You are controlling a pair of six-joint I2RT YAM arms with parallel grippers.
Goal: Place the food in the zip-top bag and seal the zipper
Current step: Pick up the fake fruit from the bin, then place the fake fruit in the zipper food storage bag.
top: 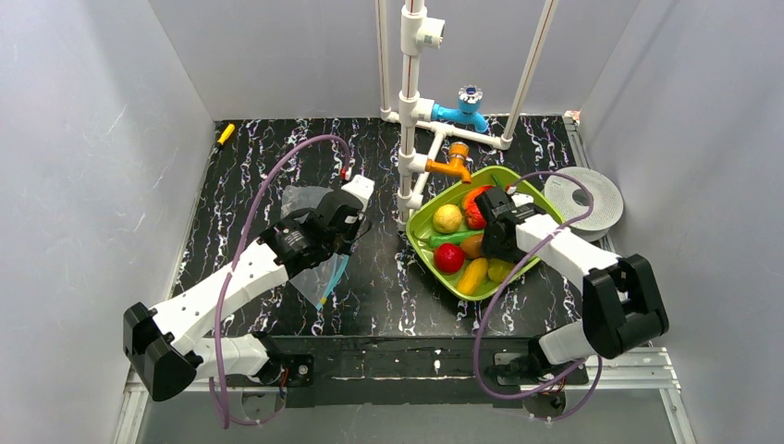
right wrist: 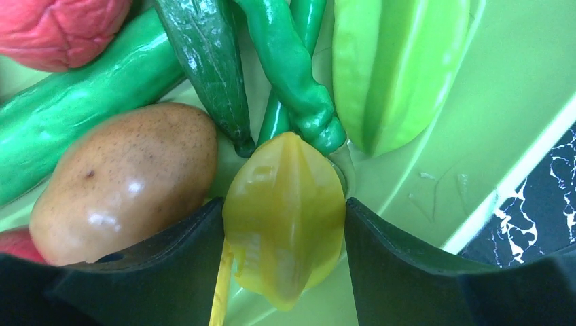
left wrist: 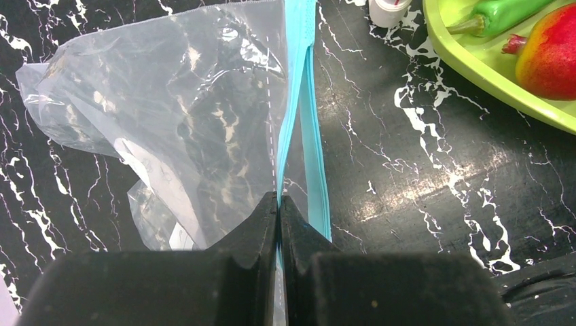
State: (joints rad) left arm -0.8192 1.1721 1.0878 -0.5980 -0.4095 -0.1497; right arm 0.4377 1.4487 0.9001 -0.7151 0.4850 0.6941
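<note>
My right gripper [right wrist: 284,217] squeezes the yellow star fruit [right wrist: 285,180] at bottom centre; I should lift it straight up. My left gripper [left wrist: 278,204] pinches the zipper [left wrist: 299,81]; hold the zip-top bag [left wrist: 170,115] steady.

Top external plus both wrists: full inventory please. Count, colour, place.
zip-top bag: 1, clear, on the table left of the tray, no food visible inside
zipper: 1, light blue, along the bag's tray-side edge, strips parted
tray: 1, lime green, right of centre
yellow starfruit: 1, in the tray, between the right fingers
potato: 1, brown, in the tray, beside the yellow starfruit
other food: several pieces, red, yellow, green, all in the tray, exact count unclear
pipe rig: 1, white, with a blue valve and an orange tap, far edge
disc: 1, white, right of the tray
small cylinder: 1, yellow, far left corner
table: 1, black marbled
left end effector: shut on the bag at the zipper
right end effector: shut on the yellow starfruit
</note>
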